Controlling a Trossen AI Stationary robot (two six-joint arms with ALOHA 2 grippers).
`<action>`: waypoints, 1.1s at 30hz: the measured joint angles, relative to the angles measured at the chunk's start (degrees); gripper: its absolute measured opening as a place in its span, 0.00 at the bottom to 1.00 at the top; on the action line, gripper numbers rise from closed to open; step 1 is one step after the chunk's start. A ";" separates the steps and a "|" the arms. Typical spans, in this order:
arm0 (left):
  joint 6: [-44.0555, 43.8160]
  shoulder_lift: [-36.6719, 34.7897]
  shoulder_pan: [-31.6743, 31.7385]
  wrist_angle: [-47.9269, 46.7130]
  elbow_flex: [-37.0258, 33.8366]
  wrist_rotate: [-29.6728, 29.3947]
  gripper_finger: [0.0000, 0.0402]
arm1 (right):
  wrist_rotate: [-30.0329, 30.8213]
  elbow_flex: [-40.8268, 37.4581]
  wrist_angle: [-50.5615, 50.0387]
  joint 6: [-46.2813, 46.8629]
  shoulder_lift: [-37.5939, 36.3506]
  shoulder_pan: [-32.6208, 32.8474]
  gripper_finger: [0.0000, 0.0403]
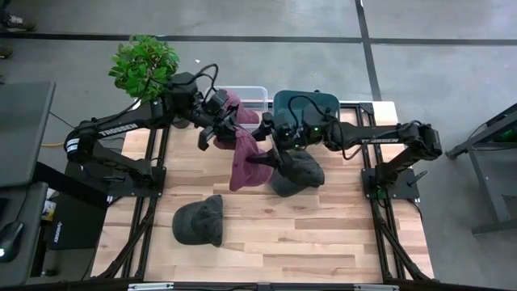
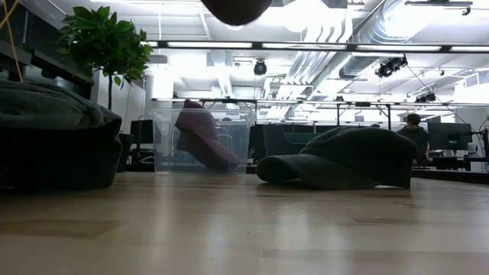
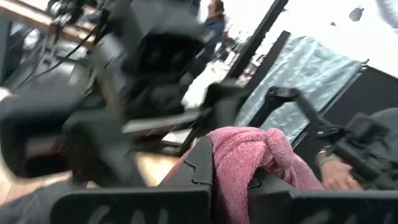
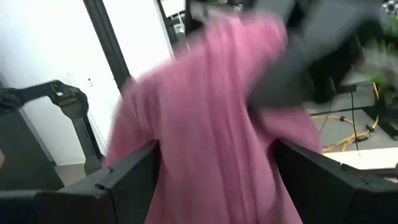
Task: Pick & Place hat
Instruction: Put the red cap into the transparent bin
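Nearest the front edge of the tabletop (image 1: 323, 242) a dark cap (image 1: 199, 220) is lying flat by itself, well apart from the arms, with bare wood around it for a set-down. Farther in, at mid-table, a pink hat (image 1: 245, 160) is hanging lifted between the two arms: the left gripper (image 1: 229, 129) is pinching a bunched fold of its fabric, jaws clenched on it in the left wrist view, while the right gripper (image 1: 271, 155) is meeting it from the other side with pink cloth filling the space between its jaws, not yet gripping it. The hat is looking light and soft, drooping under its own weight, so it will likely sag and swing; the stiffer brim or a gathered fold of the crown is probably the surest hold. Just beside the right gripper a second dark cap (image 1: 300, 171) is resting on the wood, close enough that a low sweep could drag it. Beyond, at the far edge, a clear bin (image 1: 257, 95) is holding another pink hat (image 2: 200, 137), next to a dark teal container (image 1: 305, 105); its walls will need clearance, with a potted plant (image 1: 144, 65) at the far left corner
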 joint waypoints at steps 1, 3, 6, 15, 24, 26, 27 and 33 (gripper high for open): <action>-0.04 0.15 0.00 -0.45 -0.06 0.00 0.00 | -0.30 0.00 -0.05 0.03 -0.05 -0.01 0.75; 0.01 0.12 0.00 -0.28 -0.10 -0.04 0.00 | -1.06 0.00 -0.08 0.25 -0.07 -0.01 0.72; 0.01 -0.10 0.00 0.15 -0.06 -0.01 0.00 | -1.55 0.00 -0.37 -0.03 -0.07 -0.01 0.64; -0.01 0.01 0.00 -0.06 -0.06 -0.04 0.00 | -2.19 0.00 -0.53 -0.19 -0.07 -0.05 0.34; -0.42 -0.01 -0.04 -0.19 -0.06 -1.32 0.00 | -1.80 0.00 -0.51 -0.19 -0.07 -0.10 0.03; -0.62 -0.01 -0.04 -0.20 -0.06 -1.59 0.00 | -1.84 0.00 -0.57 -0.21 -0.10 -0.10 0.03; -0.69 -0.01 -0.04 -0.20 -0.06 -1.59 0.00 | -1.84 0.00 -0.73 -0.26 -0.10 -0.10 0.02; -3.16 -0.03 -0.04 -0.30 -0.06 -3.10 0.00 | -0.57 0.02 -2.32 -0.75 -0.16 -0.08 0.01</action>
